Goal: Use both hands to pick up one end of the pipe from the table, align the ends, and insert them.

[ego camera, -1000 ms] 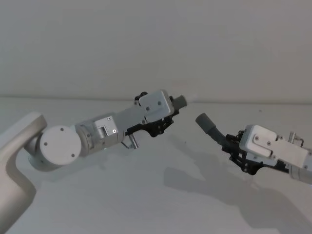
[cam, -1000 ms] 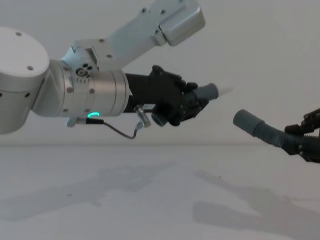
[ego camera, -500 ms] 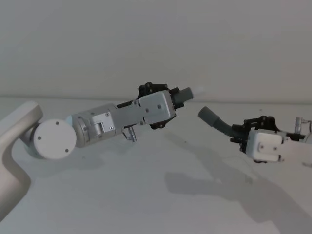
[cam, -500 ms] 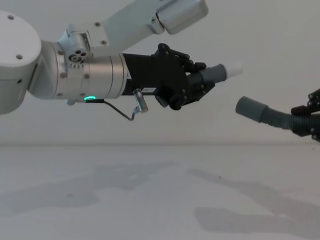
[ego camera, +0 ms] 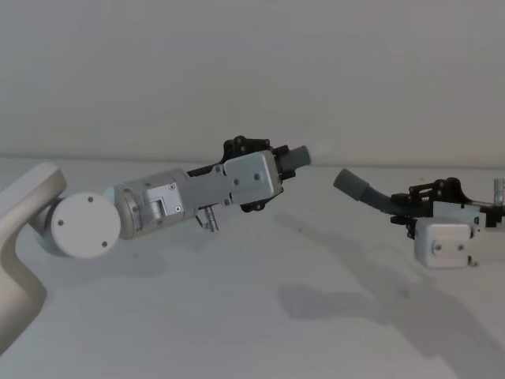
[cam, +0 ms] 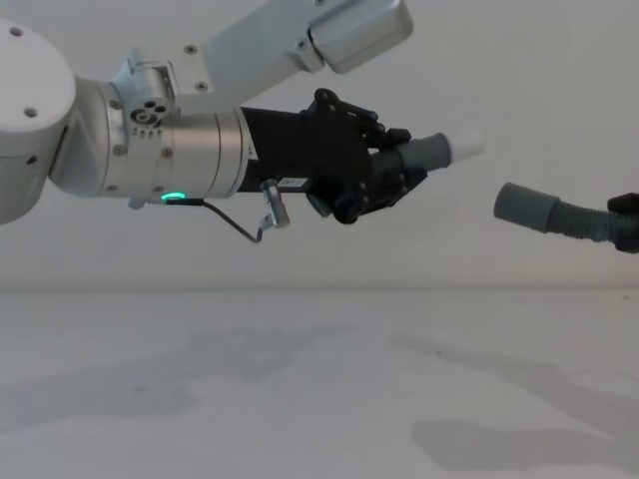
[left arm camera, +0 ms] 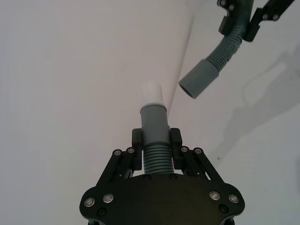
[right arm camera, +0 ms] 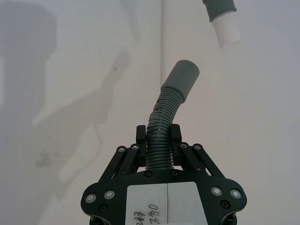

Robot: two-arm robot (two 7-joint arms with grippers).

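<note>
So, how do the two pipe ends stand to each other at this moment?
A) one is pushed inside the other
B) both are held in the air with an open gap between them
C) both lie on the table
B: the left gripper and the right gripper each hold a pipe piece in the air, and the white-tipped narrow end is apart from the wider sleeve.

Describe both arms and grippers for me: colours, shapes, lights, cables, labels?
Both arms are silver-grey cylinders with white box housings. The left gripper is black, angular, two-fingered with silver screw heads; its wrist carries a green ring light and a thin dark cable. The right gripper matches, plus a white label with handwriting.
</note>
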